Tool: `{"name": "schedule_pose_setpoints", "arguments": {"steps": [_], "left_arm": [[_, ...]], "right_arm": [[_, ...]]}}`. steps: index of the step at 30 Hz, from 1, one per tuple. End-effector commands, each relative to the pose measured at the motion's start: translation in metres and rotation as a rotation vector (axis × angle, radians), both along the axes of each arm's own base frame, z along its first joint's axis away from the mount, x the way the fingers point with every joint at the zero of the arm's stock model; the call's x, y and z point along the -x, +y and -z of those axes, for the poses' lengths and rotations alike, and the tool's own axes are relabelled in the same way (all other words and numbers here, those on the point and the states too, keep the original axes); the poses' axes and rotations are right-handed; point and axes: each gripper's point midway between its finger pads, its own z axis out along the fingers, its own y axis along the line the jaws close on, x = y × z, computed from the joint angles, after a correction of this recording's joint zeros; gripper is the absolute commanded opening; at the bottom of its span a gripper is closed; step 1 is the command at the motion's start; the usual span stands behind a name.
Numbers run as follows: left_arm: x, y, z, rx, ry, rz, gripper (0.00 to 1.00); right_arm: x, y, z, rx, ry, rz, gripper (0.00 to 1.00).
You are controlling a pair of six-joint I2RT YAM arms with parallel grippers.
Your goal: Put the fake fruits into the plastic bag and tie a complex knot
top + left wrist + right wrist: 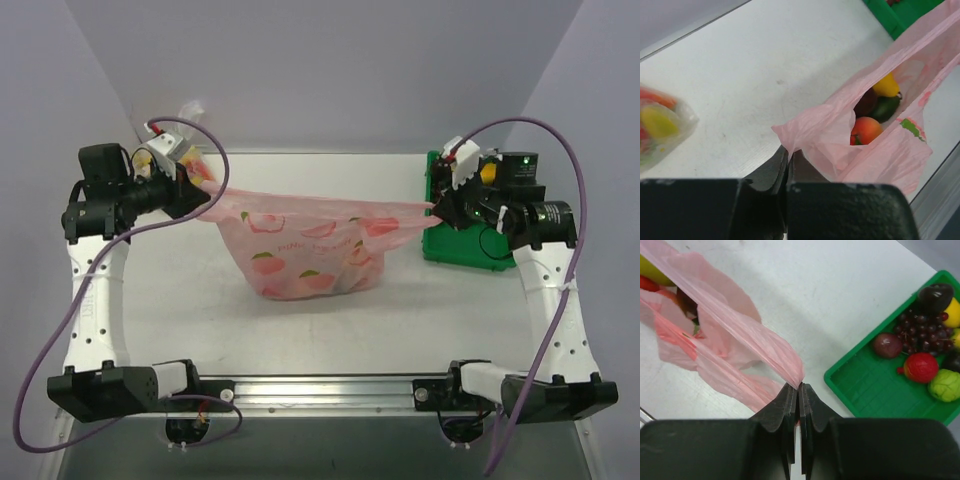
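Plastic bag seemingly taut between left gripper and right gripper.

The plastic bag, taut between the left gripper and right gripper, bars the middle of the table. The near strip lies open; a green tray crowds the right side.
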Motion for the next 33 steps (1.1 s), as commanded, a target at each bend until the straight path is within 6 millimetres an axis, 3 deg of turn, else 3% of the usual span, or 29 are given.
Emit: {"name": "schedule_pose_setpoints", "arguments": {"steps": [1, 3, 4, 5, 6, 7, 9, 10, 11, 14, 19, 22, 27, 29, 30, 31, 33], "left_arm": [[-0.010, 0.038, 0.025, -0.027, 0.024, -0.128, 0.00], [-0.004, 0.031, 0.051, -0.017, 0.083, -0.102, 0.00], [0.000, 0.029, 0.080, -0.031, 0.142, -0.106, 0.00], [0.001, 0.031, 0.092, -0.032, 0.164, -0.117, 0.00], [-0.004, 0.035, 0.101, -0.044, 0.161, -0.138, 0.00], [0.001, 0.040, 0.127, -0.048, 0.221, -0.158, 0.00], [0.001, 0.050, 0.153, -0.092, 0.243, -0.170, 0.00], [0.003, 0.053, 0.164, -0.108, 0.258, -0.175, 0.00], [0.010, 0.057, 0.187, -0.133, 0.302, -0.172, 0.00], [0.016, 0.066, 0.227, -0.190, 0.359, -0.176, 0.00], [0.009, 0.081, 0.274, -0.242, 0.435, -0.223, 0.00], [-0.002, 0.091, 0.289, -0.269, 0.463, -0.260, 0.00], [-0.014, 0.095, 0.287, -0.273, 0.450, -0.269, 0.00], [-0.017, 0.090, 0.266, -0.251, 0.415, -0.246, 0.00], [-0.019, 0.087, 0.255, -0.243, 0.391, -0.234, 0.00], [-0.025, 0.082, 0.228, -0.221, 0.321, -0.216, 0.00], [-0.020, 0.074, 0.203, -0.197, 0.292, -0.192, 0.00]], "right_arm": [[0.013, -0.046, 0.043, 0.159, 0.087, 0.090, 0.00], [0.018, -0.044, 0.079, 0.171, 0.143, 0.085, 0.00], [0.021, -0.032, 0.093, 0.186, 0.155, 0.044, 0.00], [0.023, -0.029, 0.104, 0.201, 0.162, 0.028, 0.00], [0.018, -0.031, 0.111, 0.234, 0.137, 0.027, 0.00], [0.027, -0.028, 0.137, 0.256, 0.184, 0.001, 0.00], [0.027, -0.031, 0.157, 0.288, 0.192, -0.010, 0.00], [0.033, -0.035, 0.176, 0.321, 0.227, -0.024, 0.00], [0.036, -0.037, 0.187, 0.336, 0.245, -0.028, 0.00], [0.037, -0.045, 0.218, 0.386, 0.286, -0.031, 0.00], [0.034, -0.054, 0.250, 0.434, 0.343, -0.015, 0.00], [0.028, -0.058, 0.262, 0.459, 0.360, -0.010, 0.00], [0.018, -0.059, 0.271, 0.471, 0.380, 0.002, 0.00], [0.018, -0.058, 0.260, 0.465, 0.371, 0.008, 0.00], [0.009, -0.056, 0.244, 0.449, 0.341, 0.024, 0.00], [0.007, -0.055, 0.235, 0.438, 0.326, 0.032, 0.00], [0.007, -0.052, 0.208, 0.408, 0.292, 0.041, 0.00]]}}
